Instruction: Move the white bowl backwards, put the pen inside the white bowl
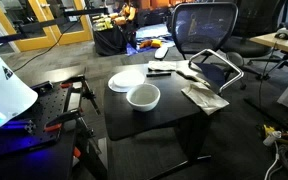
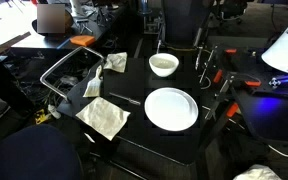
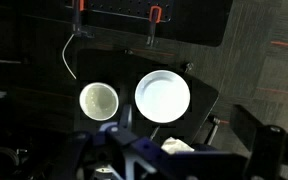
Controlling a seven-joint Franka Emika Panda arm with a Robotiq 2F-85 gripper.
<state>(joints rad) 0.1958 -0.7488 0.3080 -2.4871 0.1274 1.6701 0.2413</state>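
The white bowl [image 1: 143,96] stands on the black table [image 1: 174,115] right beside the flat white plate [image 1: 127,80]. Both exterior views show it [image 2: 164,64], and it sits left of the plate in the wrist view [image 3: 99,100]. The dark pen [image 2: 124,97] lies on the table on the plate's far side, next to a crumpled napkin; it also shows in an exterior view [image 1: 159,70]. My gripper [image 3: 184,158] hangs high above the table, looking down at bowl and plate. Its dark fingers stand wide apart and hold nothing.
The white plate [image 2: 171,108] lies near the table's robot-side edge. Crumpled napkins [image 2: 104,118] [image 2: 116,62] lie near the far edge. A bent metal tube [image 2: 69,70] stands past that edge. Red-handled clamps [image 2: 216,78] sit on the robot's black stand. An office chair [image 1: 206,25] stands behind.
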